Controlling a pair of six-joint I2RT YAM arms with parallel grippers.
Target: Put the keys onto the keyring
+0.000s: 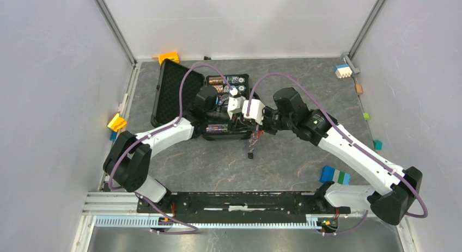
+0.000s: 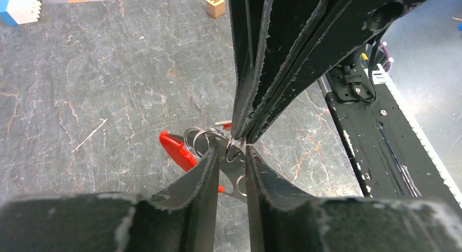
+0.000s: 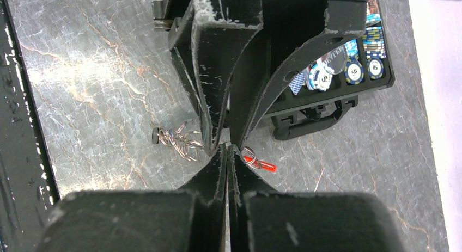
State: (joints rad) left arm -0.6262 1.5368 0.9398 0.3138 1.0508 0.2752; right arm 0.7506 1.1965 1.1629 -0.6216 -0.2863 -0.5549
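Both grippers meet tip to tip above the table, in front of a black case. My left gripper (image 2: 229, 154) is closing on a flat silvery key (image 2: 235, 177); a small red bit (image 2: 221, 189) shows beside its finger. My right gripper (image 3: 228, 148) is shut on a small silvery ring (image 2: 232, 149) at the key's top. The keyring's rings (image 2: 199, 139) and long red tag (image 2: 175, 149) hang just beside the fingertips. They also show in the right wrist view, the rings (image 3: 182, 140) and the tag (image 3: 262, 165). A short chain dangles below the grippers (image 1: 251, 146). No blue key shows.
An open black case (image 1: 163, 91) holding poker chips (image 3: 354, 72) lies right behind the grippers. Coloured blocks lie by the walls (image 1: 116, 122) (image 1: 342, 71) and near the right arm (image 1: 334, 174). A wooden cube (image 2: 215, 6) sits far off. A black rail (image 1: 239, 200) runs along the near edge.
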